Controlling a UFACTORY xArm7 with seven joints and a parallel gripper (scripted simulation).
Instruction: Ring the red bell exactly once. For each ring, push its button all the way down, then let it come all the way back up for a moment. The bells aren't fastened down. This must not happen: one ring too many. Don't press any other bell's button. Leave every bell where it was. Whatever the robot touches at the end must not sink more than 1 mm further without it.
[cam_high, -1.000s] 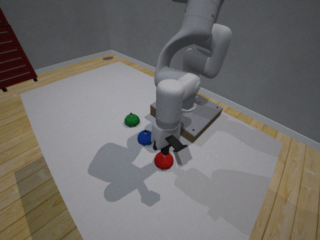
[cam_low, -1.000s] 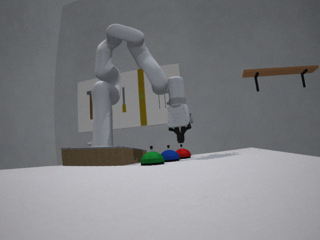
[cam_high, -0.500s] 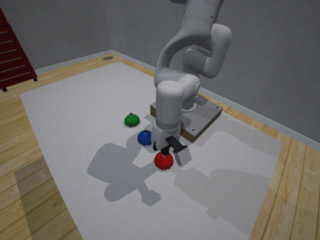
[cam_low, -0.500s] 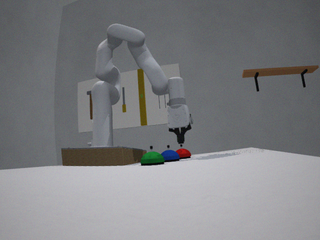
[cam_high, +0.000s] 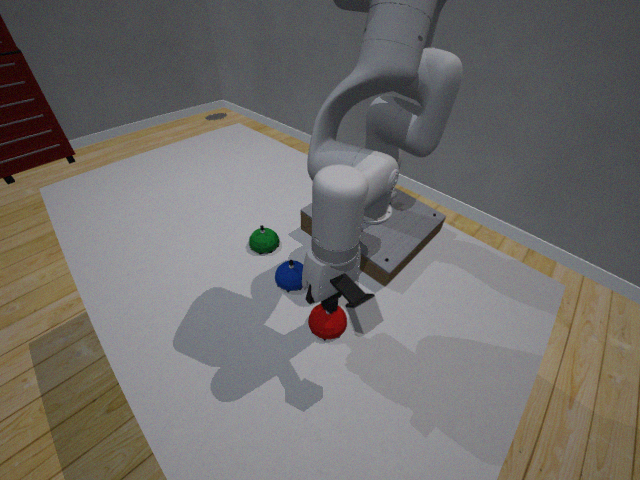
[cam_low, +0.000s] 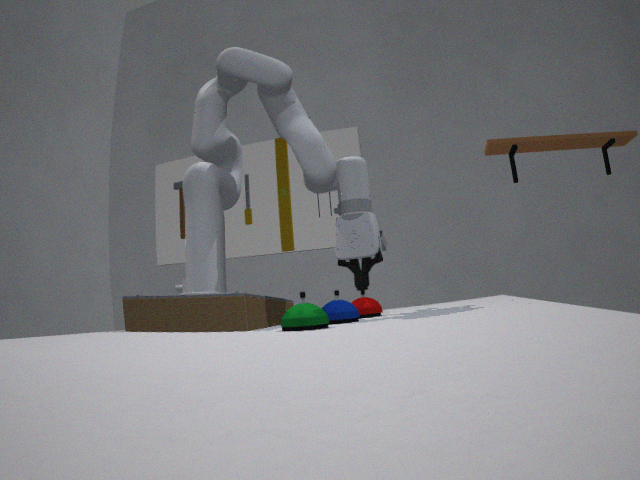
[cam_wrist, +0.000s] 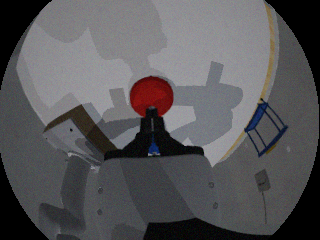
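Note:
The red bell (cam_high: 327, 321) sits on the white mat, nearest the camera in a row of three. My gripper (cam_high: 329, 305) is shut and empty, pointing straight down with its fingertips right at the top of the red bell, over its button. The button itself is hidden under the fingertips. In the side view the gripper (cam_low: 361, 287) stands directly over the red bell (cam_low: 367, 305), its tips at the dome's top. In the wrist view the shut fingertips (cam_wrist: 152, 116) lie over the lower edge of the red bell (cam_wrist: 151, 94).
A blue bell (cam_high: 288, 275) stands close beside the gripper body, and a green bell (cam_high: 263, 240) lies further back; both show their black buttons up. The arm's wooden base block (cam_high: 382, 237) is behind. A red drawer cabinet (cam_high: 25, 113) stands far left.

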